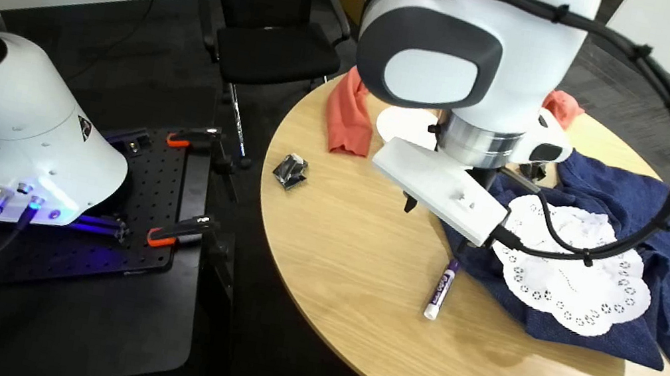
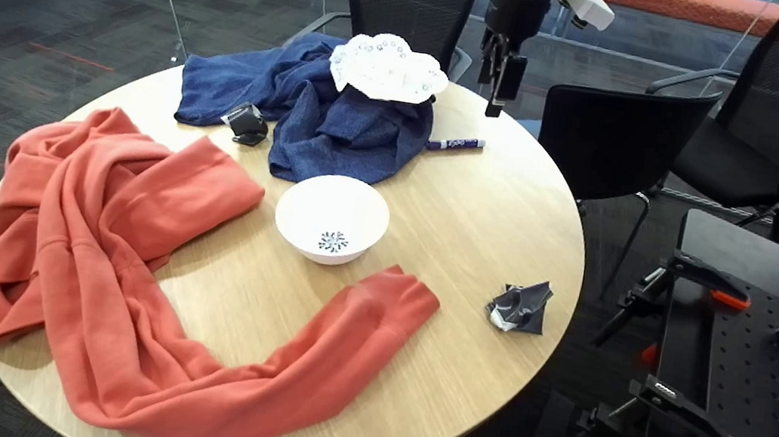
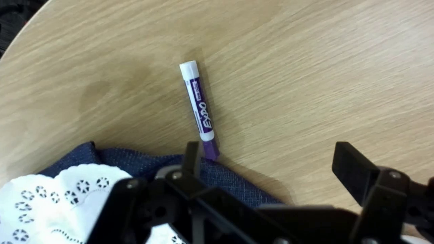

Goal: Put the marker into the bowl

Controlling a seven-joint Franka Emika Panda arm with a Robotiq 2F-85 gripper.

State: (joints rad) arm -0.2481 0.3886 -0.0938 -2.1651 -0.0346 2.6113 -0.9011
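Note:
The marker [image 3: 198, 105], purple and white, lies on the table with its purple cap end at the edge of the navy cloth. It also shows in both exterior views [image 1: 441, 289] [image 2: 455, 144]. The round white bowl [image 2: 331, 203] stands upright on the table, with a dark pattern at its bottom. In an exterior view, my arm partly hides the bowl [image 1: 402, 125]. My gripper [image 3: 266, 145] is open, its fingers wide apart with nothing between them. It hangs above the table near the marker [image 2: 501, 85]; the marker's cap is close to the left finger in the wrist view.
A navy cloth [image 2: 355, 137] bears a white lacy doily [image 2: 387, 70]. An orange-red garment [image 2: 97, 238] lies around one side of the bowl. A black clip-like object [image 2: 246, 124] is beside the navy cloth. A crumpled dark wrapper [image 2: 520, 307] lies near the table edge.

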